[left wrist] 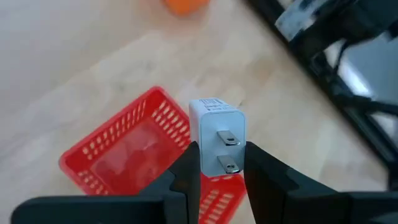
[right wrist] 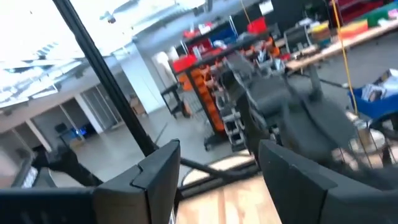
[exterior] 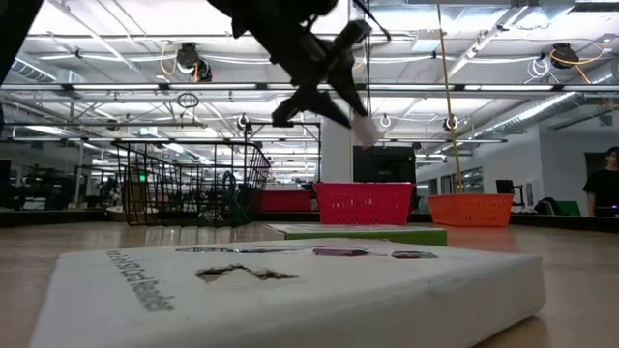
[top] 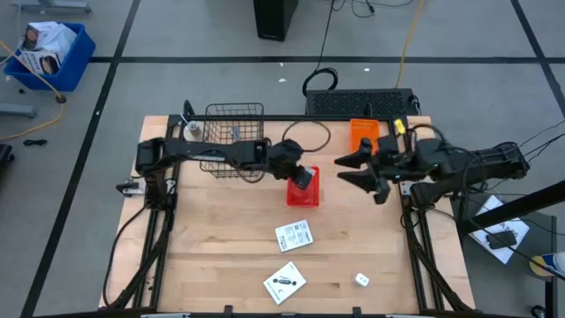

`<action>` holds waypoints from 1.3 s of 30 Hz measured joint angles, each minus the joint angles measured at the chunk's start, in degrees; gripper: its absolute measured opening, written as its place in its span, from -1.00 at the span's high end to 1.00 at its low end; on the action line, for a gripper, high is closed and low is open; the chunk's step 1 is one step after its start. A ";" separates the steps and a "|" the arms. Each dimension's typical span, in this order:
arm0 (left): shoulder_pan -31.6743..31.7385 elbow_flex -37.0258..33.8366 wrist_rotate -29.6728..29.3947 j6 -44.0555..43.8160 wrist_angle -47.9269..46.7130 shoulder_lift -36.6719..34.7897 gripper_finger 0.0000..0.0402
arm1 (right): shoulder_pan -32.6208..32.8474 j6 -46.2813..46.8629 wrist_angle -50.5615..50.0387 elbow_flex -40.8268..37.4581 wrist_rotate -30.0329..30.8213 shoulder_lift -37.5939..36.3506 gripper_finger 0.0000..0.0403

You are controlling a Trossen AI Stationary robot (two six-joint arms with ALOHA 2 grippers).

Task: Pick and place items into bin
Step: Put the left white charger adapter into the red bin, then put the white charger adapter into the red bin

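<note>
left gripper [left wrist: 221,180] holds a white plug block [left wrist: 217,134], label unreadable, over the red bin [left wrist: 118,152]; right gripper [right wrist: 217,171] wide.

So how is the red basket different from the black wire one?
The red basket is plastic with slotted sides; the black wire basket is open metal mesh. The red basket looks smaller and sits mid-table; the wire basket stands at the table's back edge. Both are open on top.

Your left gripper [top: 304,177] hangs above the table's centre, reaching toward 3 o'clock, fingers [left wrist: 186,177] clamped on a load. Your right gripper [top: 357,170] waits opposite, pointing toward 9 o'clock, fingers spread, holding nothing.
</note>
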 joint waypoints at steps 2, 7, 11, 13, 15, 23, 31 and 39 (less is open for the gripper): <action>0.03 1.26 0.91 -1.17 -3.89 2.13 0.50 | 0.00 -0.36 -0.30 0.00 0.00 -1.68 -0.04; 0.33 1.44 3.03 -2.36 -7.56 5.24 0.50 | -0.01 -2.19 0.02 0.00 0.04 -4.97 -0.04; 0.13 1.52 2.77 -2.18 -7.71 5.63 0.46 | -0.01 -3.60 -1.01 0.00 0.22 -6.29 -0.04; 0.13 1.47 2.84 -2.30 -8.19 5.93 0.43 | -0.03 -4.04 -1.63 0.00 0.24 -6.58 -0.04; 0.35 1.42 3.62 -2.07 -8.35 6.25 0.41 | -0.08 -4.09 -2.17 0.00 0.24 -6.40 -0.04; 1.28 1.42 5.28 -3.43 -8.91 7.43 0.42 | -0.08 -2.01 1.79 -4.38 0.19 -6.62 -0.04; 1.23 1.42 4.98 -5.95 -6.12 7.41 -0.01 | -0.08 0.56 12.69 -10.84 0.04 -6.60 -0.04; 1.54 1.42 11.21 -10.75 -1.07 6.66 -0.40 | 0.54 3.61 13.48 -12.46 -1.48 -6.62 -0.04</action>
